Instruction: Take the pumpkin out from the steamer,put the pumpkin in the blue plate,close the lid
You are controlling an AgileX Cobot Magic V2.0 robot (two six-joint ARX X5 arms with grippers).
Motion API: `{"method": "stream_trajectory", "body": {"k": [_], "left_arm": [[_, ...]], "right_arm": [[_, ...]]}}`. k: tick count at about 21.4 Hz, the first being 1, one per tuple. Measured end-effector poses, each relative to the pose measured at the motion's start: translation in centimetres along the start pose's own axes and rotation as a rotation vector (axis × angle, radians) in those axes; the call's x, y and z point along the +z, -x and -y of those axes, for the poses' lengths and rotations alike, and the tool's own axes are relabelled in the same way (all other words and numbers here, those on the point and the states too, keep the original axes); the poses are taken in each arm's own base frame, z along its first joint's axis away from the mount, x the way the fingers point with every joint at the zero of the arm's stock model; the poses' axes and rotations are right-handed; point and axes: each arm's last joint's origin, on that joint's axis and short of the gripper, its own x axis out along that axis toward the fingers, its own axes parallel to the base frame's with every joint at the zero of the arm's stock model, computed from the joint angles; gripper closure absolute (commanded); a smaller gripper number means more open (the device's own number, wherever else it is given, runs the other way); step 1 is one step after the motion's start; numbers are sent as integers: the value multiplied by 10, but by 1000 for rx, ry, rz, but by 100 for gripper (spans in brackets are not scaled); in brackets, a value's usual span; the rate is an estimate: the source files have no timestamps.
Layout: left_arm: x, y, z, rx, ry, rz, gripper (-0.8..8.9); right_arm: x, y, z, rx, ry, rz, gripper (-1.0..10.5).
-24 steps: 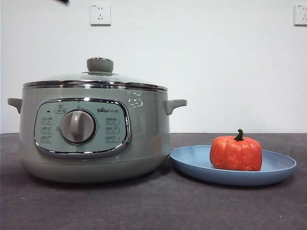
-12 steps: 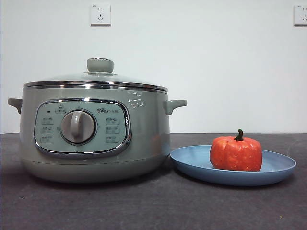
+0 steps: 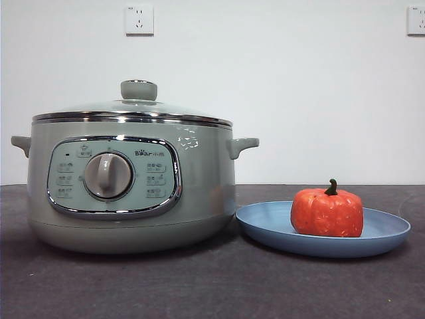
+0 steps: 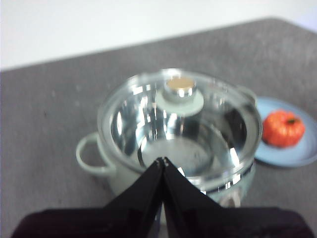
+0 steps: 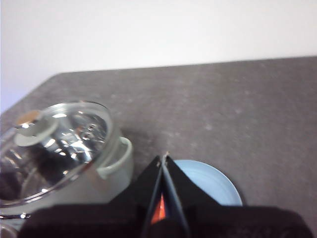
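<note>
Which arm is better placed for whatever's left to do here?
Neither: nothing looks left. The pumpkin sits in the blue plate and the lid is on the steamer. For a lid fix I'd pick left; the left gripper hangs shut above it, the right gripper above the plate.

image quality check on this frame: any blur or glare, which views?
Front view: sharp and evenly lit, soft shadow under the steamer and blue plate. Left wrist view: soft all over, strong glare on the lid; the pumpkin is fuzzy. Right wrist view: blurred too, with highlights on the lid; the right gripper hides most of the pumpkin.
</note>
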Motion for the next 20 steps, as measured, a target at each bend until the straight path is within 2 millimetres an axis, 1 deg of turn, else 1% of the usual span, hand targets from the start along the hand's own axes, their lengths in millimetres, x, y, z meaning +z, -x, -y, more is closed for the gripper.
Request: {"method": "stream_trajectory", "body": {"k": [6, 15, 17, 20], "left_arm": [[-4, -1, 0, 2, -4, -48, 817], [-5, 0, 0, 3, -6, -54, 817], [-8, 6, -2, 17, -8, -55, 817], [-11, 18, -8, 77, 11, 15, 817]], "right_arm": [[-6, 0, 2, -28, 6, -56, 958], [-15, 1, 5, -67, 23, -145, 958], [-16, 1, 5, -71, 27, -162, 958], [-19, 2, 6, -78, 32, -190, 958]]}}
